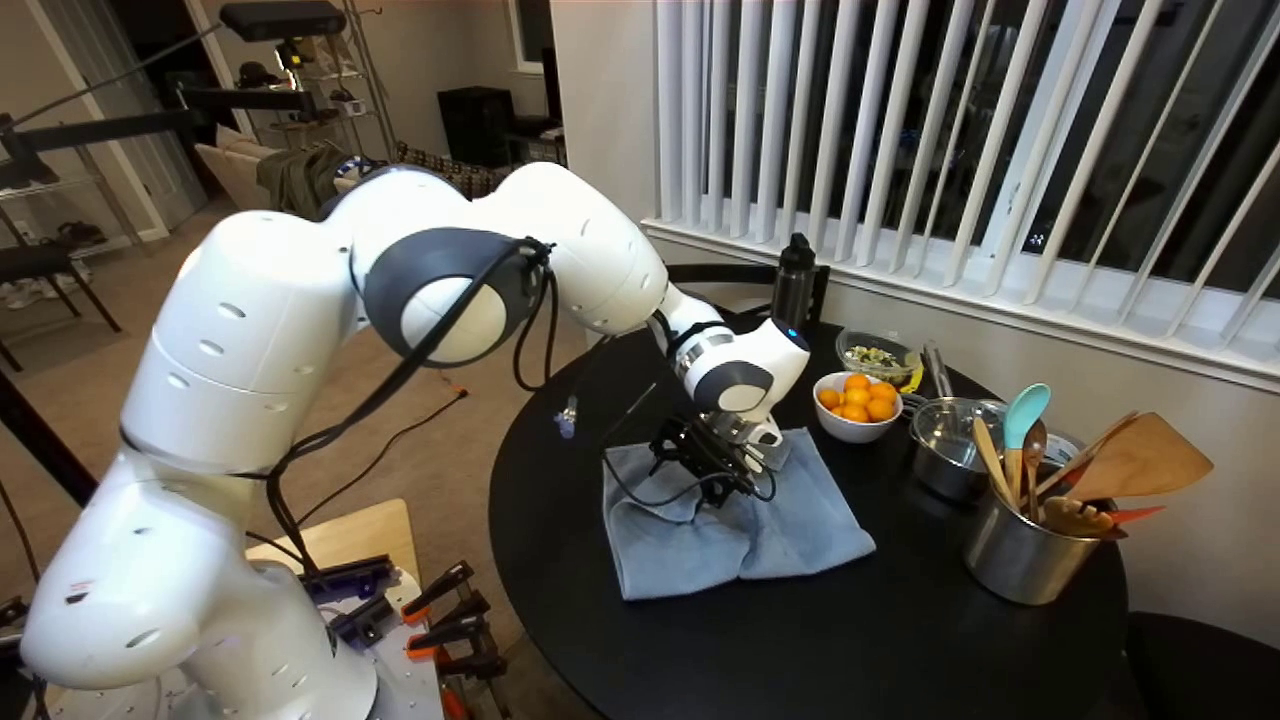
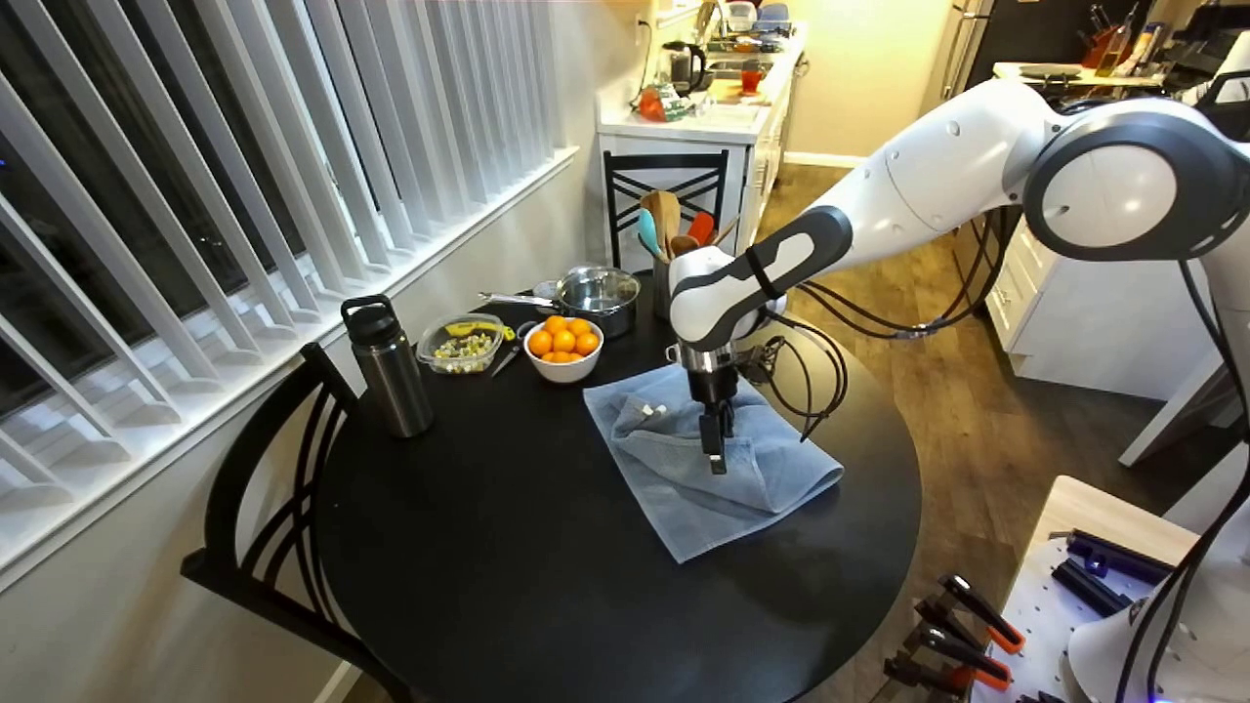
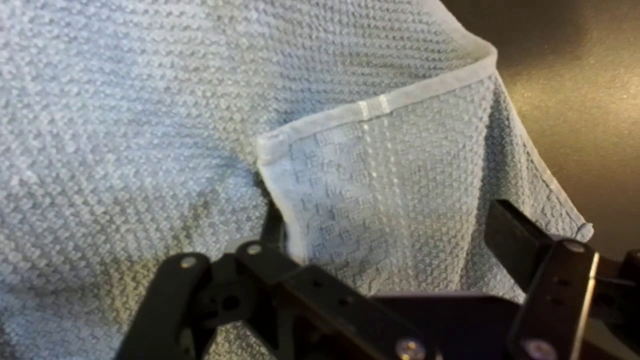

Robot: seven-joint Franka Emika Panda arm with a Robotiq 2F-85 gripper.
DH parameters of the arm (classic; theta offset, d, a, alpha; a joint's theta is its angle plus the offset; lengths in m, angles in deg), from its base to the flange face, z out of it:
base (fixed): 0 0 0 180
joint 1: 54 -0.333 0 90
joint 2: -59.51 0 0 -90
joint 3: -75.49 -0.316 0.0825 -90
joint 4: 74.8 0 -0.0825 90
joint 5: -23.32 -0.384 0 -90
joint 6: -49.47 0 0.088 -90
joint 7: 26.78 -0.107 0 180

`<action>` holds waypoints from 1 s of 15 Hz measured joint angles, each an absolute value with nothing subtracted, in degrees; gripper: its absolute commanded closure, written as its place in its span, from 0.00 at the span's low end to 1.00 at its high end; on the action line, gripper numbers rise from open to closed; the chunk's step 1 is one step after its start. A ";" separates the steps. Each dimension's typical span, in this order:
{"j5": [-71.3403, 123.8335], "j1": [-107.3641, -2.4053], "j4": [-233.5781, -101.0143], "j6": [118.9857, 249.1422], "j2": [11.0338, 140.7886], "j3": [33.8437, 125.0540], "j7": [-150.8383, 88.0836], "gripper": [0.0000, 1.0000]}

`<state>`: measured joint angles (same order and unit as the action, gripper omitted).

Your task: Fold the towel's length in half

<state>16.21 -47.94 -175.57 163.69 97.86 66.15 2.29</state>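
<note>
The towel (image 1: 730,535) lies on the table (image 2: 527,566), partly doubled over, its upper layer (image 2: 664,449) bunched and short of the layer beneath (image 2: 693,517). The hand (image 3: 387,220) stands wide across a turned-over corner (image 3: 375,185), gripping nothing. The step seems to be the fold itself, taking or freeing that corner; which, I cannot tell. If taking, the next move calls for closing on it, then drawing the layers' edges level.

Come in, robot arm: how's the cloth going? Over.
Gripper open. Towel rumpled, corner turned back between jaws. Bowl of oranges beside towel, likely no obstacle.
</note>
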 measured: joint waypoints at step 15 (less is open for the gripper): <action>15.78 -47.99 -175.81 163.50 96.52 66.00 2.35 1.00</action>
<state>15.78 -47.99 -175.81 163.50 96.52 66.00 2.35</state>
